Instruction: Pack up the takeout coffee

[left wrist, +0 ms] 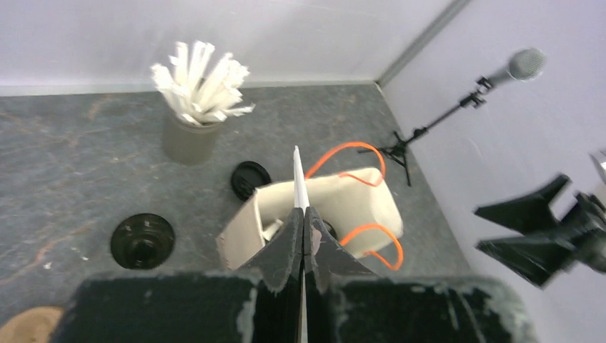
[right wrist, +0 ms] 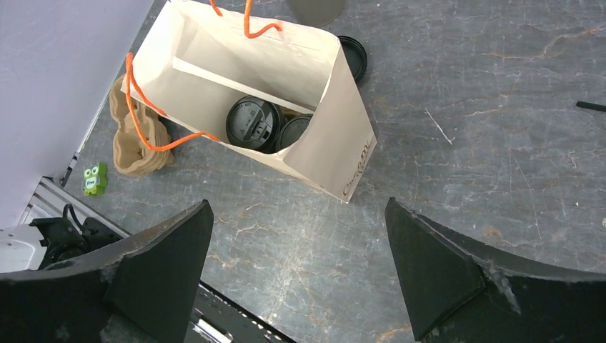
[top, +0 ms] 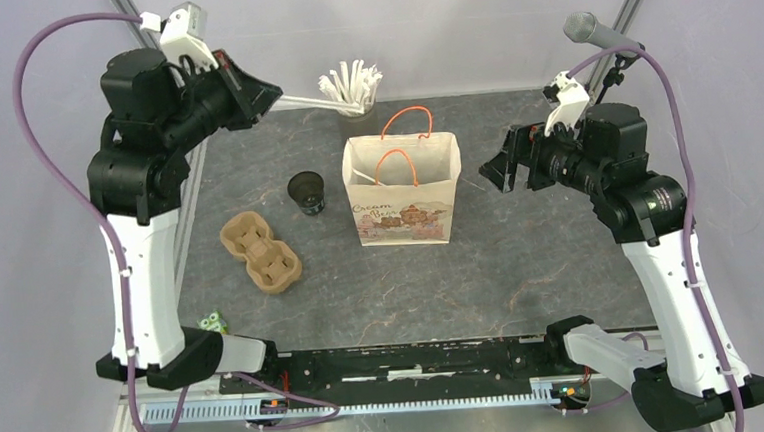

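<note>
Pinching a white straw [left wrist: 299, 175] in the left fingers [left wrist: 304, 223], right fingers [top: 497, 174] wide and empty. Could miss the bag [left wrist: 357, 191] if let go too soon.

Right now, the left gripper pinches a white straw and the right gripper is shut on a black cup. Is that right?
Not quite. The left gripper does pinch a white straw, but the right gripper is open and empty, as the right wrist view shows.

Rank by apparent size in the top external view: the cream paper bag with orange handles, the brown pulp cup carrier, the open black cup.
Largest: cream paper bag
Then: brown pulp cup carrier
Smallest: open black cup
</note>
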